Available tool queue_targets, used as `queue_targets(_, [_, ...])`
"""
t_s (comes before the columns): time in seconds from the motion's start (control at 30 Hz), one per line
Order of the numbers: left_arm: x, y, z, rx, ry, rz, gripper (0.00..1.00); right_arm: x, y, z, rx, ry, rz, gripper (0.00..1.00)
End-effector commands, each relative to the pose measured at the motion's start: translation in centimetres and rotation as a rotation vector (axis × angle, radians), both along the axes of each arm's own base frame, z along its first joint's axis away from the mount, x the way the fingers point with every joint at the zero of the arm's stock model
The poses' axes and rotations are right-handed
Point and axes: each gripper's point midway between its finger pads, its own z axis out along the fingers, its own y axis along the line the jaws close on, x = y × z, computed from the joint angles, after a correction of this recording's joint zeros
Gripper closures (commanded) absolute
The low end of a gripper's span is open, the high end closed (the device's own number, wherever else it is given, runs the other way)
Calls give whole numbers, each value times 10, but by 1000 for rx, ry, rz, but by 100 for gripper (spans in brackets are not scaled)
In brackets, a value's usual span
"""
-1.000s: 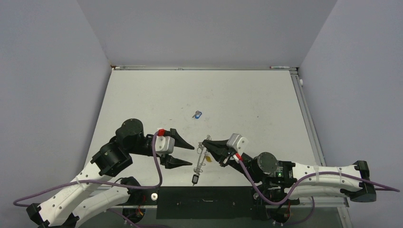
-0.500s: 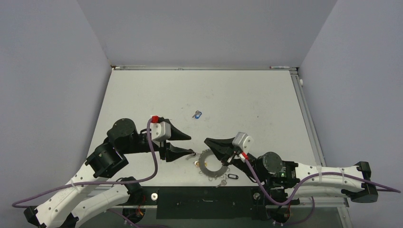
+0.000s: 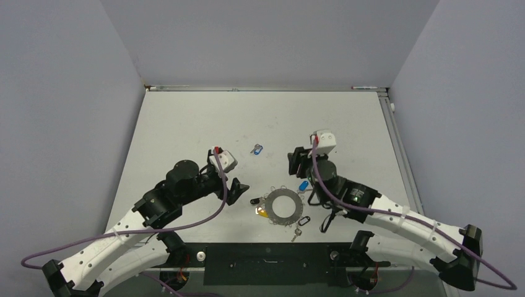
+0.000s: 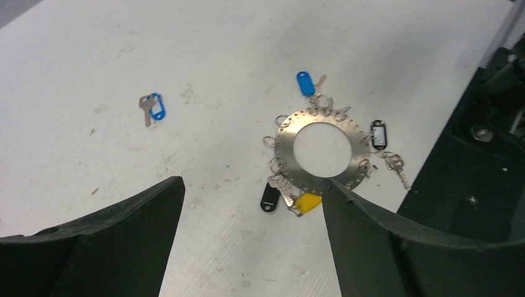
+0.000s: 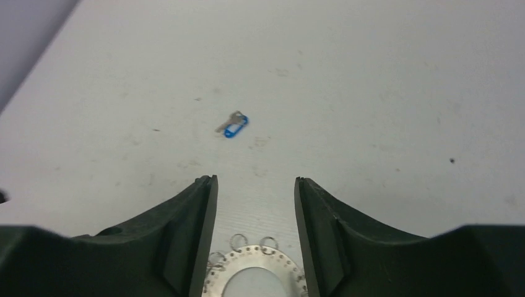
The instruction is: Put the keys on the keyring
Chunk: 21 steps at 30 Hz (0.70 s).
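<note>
While both arms are well above the white table (image 3: 186, 124), neither holds a thing. The left gripper (image 4: 252, 182) has its black fingers (image 4: 105, 247) spread wide, with tabletop, a black tag, keys and part of the keyring in view between the tips. The right gripper (image 5: 255, 179) is likewise released, its fingers (image 5: 179, 235) parted and empty.

Just above the left gripper's right-hand fingertip, a little right of centre in the left wrist view, the keyring (image 4: 283, 151) lies flat on the table. It is a silvery disc with a round hole in the middle, tiny holes along its edge and small wire loops around it. In the right wrist view only its top arc shows, at the bottom edge of the frame between the two fingers. From overhead it sits low in the centre, between the two grippers and touching neither.

Keys cluster at its rim. A blue-tagged key (image 4: 304, 83) is at the top, and a yellow tag (image 4: 308, 201) and a black tag (image 4: 269, 197) sit side by side at the lower left. A black tag with a white window (image 4: 378, 133) is on the right, with a bare silver key (image 4: 396, 164) just below it.

One more key, the loose blue-tagged key (image 4: 151, 108), lies alone in the upper left of the left wrist view, well apart from the keyring. In the right wrist view it sits above the gap between the fingers, slightly left of centre.
</note>
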Motion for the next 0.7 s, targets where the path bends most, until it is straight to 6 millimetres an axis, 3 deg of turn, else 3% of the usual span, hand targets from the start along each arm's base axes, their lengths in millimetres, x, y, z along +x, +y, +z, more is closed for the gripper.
queue_targets(0.0, [40,18,10,-25,-28,214,20,24,-40,-67,62,388,-96,45])
queue_targets(0.07, [48,23,5,-30,2,262,19,26,-44,-85,43,480,-89,39])
queue_targets(0.17, [57,27,-9,-51,56,309,19,26,-49,-113,-30,604,-142,39])
queue_targets(0.3, [57,27,-17,-45,87,310,20,19,-42,-139,-37,728,-183,49])
queue_targets(0.5, [59,25,-24,-27,103,310,20,4,-14,-150,15,744,-201,50])
queue_targets(0.67, [59,22,-27,-21,111,294,21,-5,-9,-164,-17,781,-261,57])
